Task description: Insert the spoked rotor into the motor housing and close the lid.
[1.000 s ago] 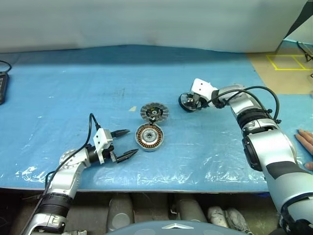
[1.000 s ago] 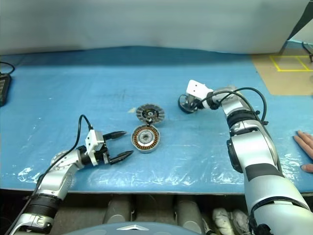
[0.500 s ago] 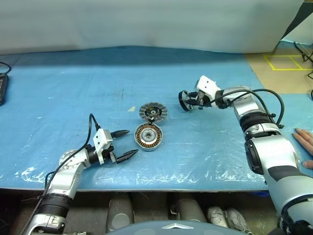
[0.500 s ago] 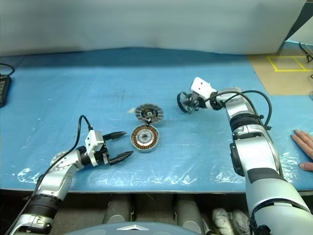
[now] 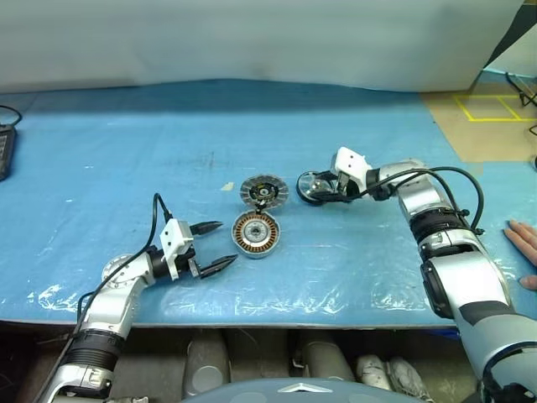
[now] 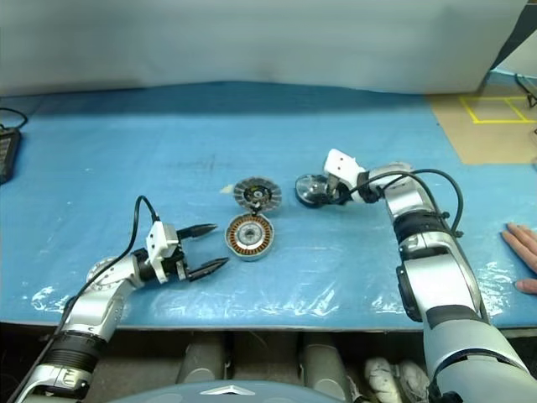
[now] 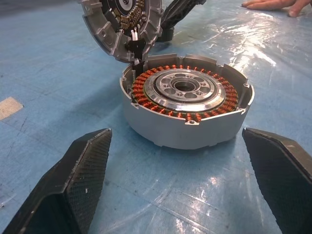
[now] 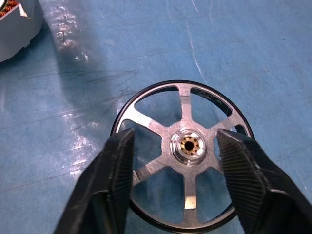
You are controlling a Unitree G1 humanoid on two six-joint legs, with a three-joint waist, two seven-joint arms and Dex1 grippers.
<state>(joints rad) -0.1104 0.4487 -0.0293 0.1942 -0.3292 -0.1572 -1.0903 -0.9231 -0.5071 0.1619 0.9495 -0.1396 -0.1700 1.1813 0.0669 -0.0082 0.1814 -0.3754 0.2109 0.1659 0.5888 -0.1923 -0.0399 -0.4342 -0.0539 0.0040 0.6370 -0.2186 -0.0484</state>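
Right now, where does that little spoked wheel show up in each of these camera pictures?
Left eye: spoked rotor right of centre, at the right hand.
Right eye: same spot.
Left wrist: I cannot make it out.
Right wrist: tilted between the fingers.
Shared landmark: motor housing, with copper windings, on the blue table.

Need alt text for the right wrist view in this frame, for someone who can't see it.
A dark-rimmed, silver six-spoked rotor wheel is tilted over blue plastic-covered table, with the right end effector open, its two black fingers standing over the spokes either side of the hub. A silver motor housing edge shows at one corner.
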